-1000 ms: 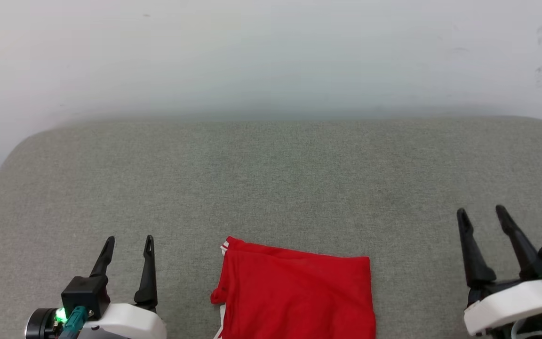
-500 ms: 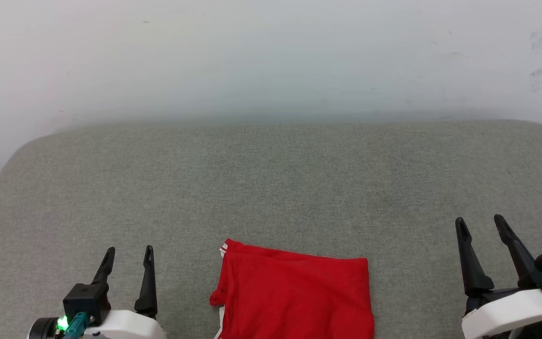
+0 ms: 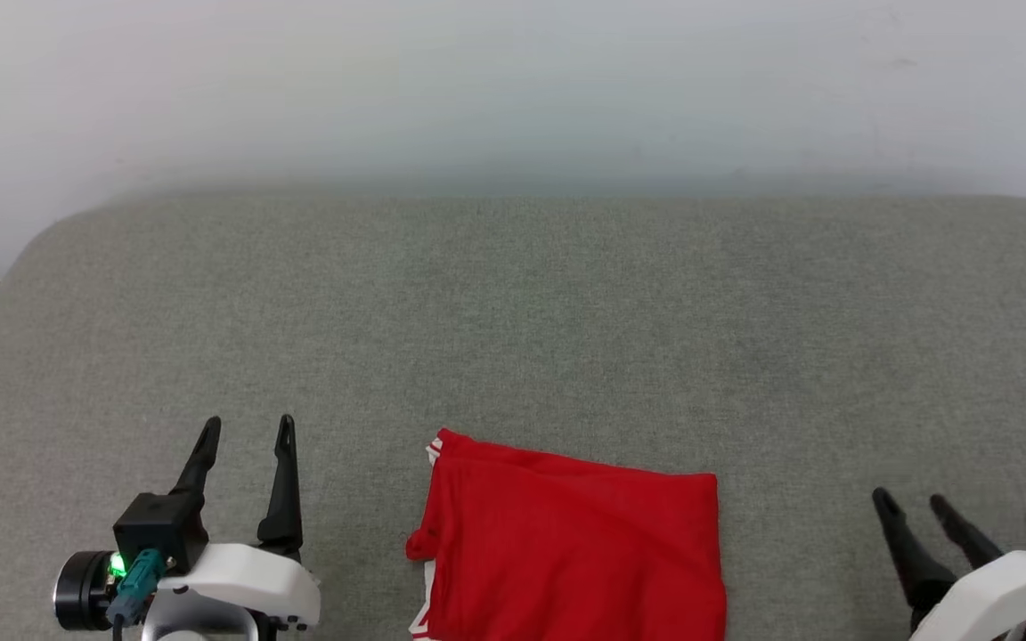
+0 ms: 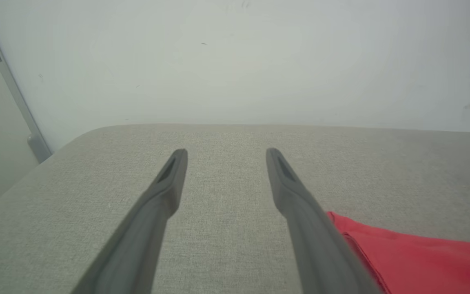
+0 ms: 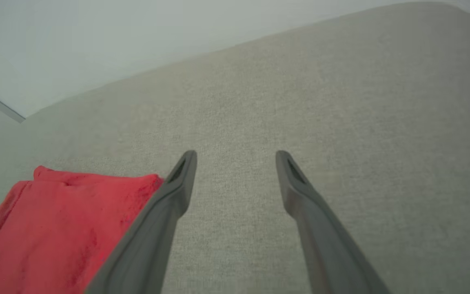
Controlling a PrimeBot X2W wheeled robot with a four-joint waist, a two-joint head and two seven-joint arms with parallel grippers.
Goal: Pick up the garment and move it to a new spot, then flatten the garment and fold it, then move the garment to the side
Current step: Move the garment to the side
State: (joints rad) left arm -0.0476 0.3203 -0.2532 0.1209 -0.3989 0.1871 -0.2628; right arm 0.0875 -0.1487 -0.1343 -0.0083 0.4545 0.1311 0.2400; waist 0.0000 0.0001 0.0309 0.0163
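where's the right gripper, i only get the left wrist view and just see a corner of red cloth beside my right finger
Observer: The right gripper is at the lower right of the head view, to the right of the folded red fabric garment and apart from it.
Operator: is it open
Observer: Yes. In the right wrist view its long dark fingers stand wide apart, with nothing but the grey fabric-covered surface between them.
Operator: how does the cloth lie overall
Observer: In the head view it lies flat as a compact rectangle between the right gripper and the left gripper, and neither gripper touches it. Its near edge is cut off by the bottom of the picture.
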